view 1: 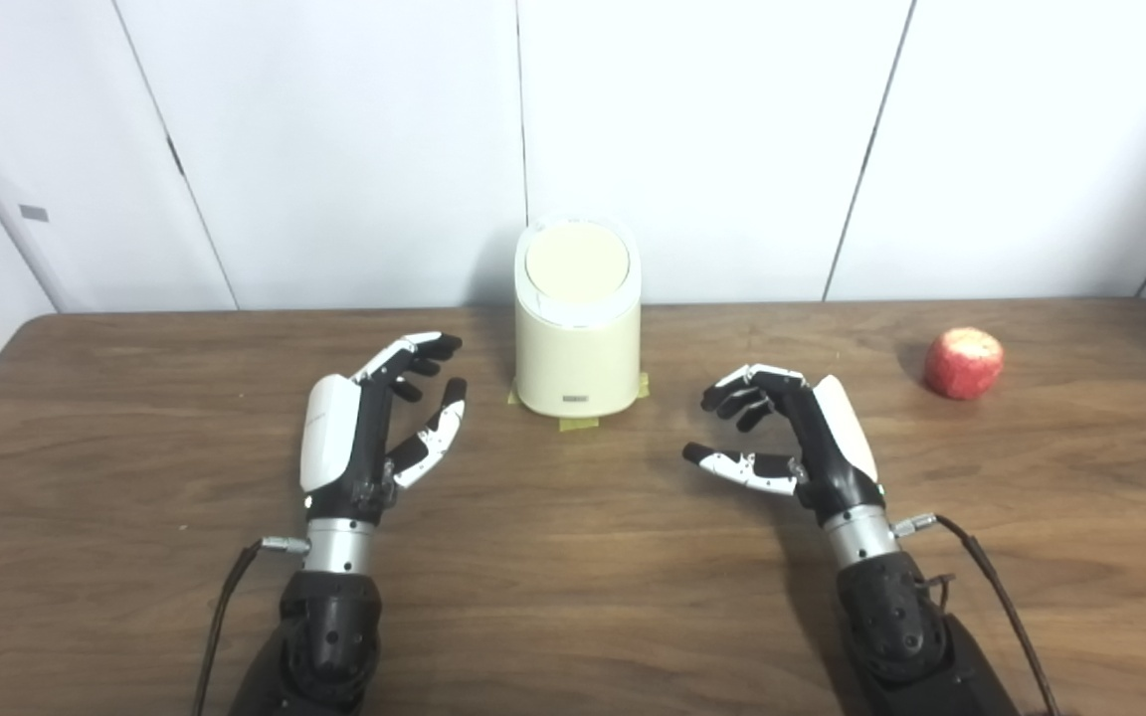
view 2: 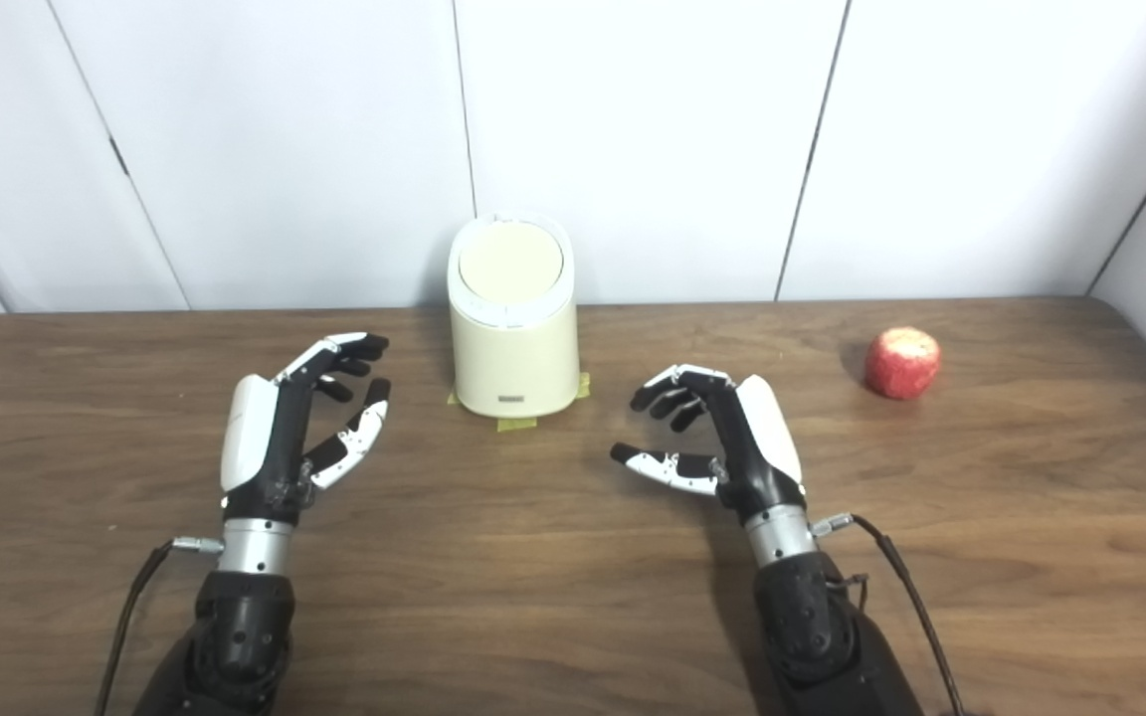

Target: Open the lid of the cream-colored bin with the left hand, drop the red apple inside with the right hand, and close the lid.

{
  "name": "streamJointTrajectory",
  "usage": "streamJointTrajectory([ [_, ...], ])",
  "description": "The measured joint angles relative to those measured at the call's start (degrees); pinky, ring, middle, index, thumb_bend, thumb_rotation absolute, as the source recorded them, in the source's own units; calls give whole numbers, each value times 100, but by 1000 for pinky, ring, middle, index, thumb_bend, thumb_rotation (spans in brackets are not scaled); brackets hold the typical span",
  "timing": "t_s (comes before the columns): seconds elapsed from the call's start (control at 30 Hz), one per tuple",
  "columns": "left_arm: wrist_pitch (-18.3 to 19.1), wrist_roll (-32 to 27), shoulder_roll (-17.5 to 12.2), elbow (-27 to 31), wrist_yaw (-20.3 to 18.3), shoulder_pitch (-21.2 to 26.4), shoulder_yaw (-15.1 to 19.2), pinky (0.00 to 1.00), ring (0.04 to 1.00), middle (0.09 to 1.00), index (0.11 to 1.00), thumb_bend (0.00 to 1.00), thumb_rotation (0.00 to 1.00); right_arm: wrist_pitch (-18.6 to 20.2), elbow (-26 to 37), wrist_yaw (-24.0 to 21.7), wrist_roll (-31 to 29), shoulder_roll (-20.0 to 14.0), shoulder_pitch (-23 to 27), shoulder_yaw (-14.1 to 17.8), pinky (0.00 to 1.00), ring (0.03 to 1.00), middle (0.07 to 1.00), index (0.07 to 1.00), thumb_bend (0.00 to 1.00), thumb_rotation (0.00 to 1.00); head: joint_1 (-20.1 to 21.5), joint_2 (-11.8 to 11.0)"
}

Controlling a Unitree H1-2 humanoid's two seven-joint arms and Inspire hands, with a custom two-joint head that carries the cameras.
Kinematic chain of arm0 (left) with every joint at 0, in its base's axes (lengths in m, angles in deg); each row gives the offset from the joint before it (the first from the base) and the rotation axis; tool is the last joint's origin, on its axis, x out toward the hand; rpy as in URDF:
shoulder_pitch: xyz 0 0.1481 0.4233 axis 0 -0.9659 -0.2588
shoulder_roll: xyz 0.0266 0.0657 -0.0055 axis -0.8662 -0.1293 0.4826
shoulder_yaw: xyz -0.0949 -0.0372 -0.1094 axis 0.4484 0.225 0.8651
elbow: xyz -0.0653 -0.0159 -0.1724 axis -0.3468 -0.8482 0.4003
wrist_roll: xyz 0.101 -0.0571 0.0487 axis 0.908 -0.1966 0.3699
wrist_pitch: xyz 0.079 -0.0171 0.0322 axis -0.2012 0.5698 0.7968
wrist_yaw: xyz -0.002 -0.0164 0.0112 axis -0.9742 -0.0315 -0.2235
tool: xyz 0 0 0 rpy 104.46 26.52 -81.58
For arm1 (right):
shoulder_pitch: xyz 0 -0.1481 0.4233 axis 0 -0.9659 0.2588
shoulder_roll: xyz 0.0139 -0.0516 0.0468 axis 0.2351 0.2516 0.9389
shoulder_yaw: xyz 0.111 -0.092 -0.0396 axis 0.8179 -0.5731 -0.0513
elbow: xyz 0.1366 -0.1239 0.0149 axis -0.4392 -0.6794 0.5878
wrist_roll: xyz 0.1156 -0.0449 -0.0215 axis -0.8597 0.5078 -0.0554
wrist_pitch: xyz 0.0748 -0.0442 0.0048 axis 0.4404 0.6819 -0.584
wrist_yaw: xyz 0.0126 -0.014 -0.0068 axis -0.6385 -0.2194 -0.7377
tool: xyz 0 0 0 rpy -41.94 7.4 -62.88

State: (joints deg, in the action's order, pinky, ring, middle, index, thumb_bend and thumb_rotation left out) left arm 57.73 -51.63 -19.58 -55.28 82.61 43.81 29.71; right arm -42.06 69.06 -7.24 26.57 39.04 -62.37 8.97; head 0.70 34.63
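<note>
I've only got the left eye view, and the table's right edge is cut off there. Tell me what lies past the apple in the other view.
Observer: In the right eye view the table edge runs on past the red apple, with bare wood between them.
Operator: Now check the left hand against the bin from that angle.
Observer: The left hand is open, and wood shows between its fingertips and the cream-colored bin from here too.
Operator: Same for the right hand.
Observer: The right hand is open and empty. This angle also shows it apart from the bin and short of the apple.
</note>
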Motion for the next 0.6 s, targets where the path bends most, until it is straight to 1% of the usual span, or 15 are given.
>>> streamJointTrajectory([
  [0.03, 19, -48, -1, 20, -46, -2, 9, 557, 678, 720, 716, 345, 480, -1, 0, 0, 0, 0, 0, 0, 439, 545, 599, 494, 487, 147, -9, 0],
  [0.07, 98, -100, -2, 72, -126, -18, 23, 579, 697, 738, 735, 391, 574, -3, 5, 0, 0, 1, 2, -2, 437, 543, 599, 494, 487, 146, -9, 0],
  [0.17, 460, -248, 7, 277, -471, -103, 44, 655, 759, 783, 777, 518, 715, 9, 56, -3, 18, 0, -7, -5, 444, 554, 606, 494, 487, 147, -27, 18],
  [0.2, 549, -325, 21, 345, -547, -141, 53, 665, 767, 789, 782, 533, 731, 32, 77, -12, 24, -2, -22, -3, 446, 556, 607, 494, 487, 147, -18, 18],
  [0.27, 757, -358, 63, 485, -657, -203, 76, 704, 800, 816, 813, 574, 867, 78, 97, -35, 25, -5, -27, -2, 441, 549, 604, 494, 487, 147, -18, 35],
  [0.3, 859, -355, 91, 514, -695, -213, 76, 712, 806, 821, 818, 579, 890, 81, 96, -36, 24, -8, -27, -2, 440, 548, 603, 494, 487, 147, -18, 35],
  [0.37, 1088, -358, 169, 584, -765, -208, 94, 766, 848, 852, 853, 645, 976, 79, 89, -35, 27, -12, -27, -3, 443, 551, 602, 494, 487, 146, -26, 44],
  [0.43, 1306, -347, 232, 689, -792, -137, 123, 787, 868, 870, 870, 669, 994, 76, 88, -32, 27, -12, -27, -3, 446, 555, 602, 494, 487, 146, -18, 35],
  [0.5, 1538, -326, 237, 716, -840, 66, 159, 804, 886, 894, 890, 689, 999, 76, 87, -32, 26, -13, -26, -2, 447, 555, 600, 494, 487, 145, 17, 44],
  [0.6, 1943, -301, 226, 877, -950, 473, 232, 849, 939, 965, 955, 758, 1000, 75, 88, -31, 25, -12, -25, -3, 437, 543, 599, 494, 487, 146, 9, 44],
])
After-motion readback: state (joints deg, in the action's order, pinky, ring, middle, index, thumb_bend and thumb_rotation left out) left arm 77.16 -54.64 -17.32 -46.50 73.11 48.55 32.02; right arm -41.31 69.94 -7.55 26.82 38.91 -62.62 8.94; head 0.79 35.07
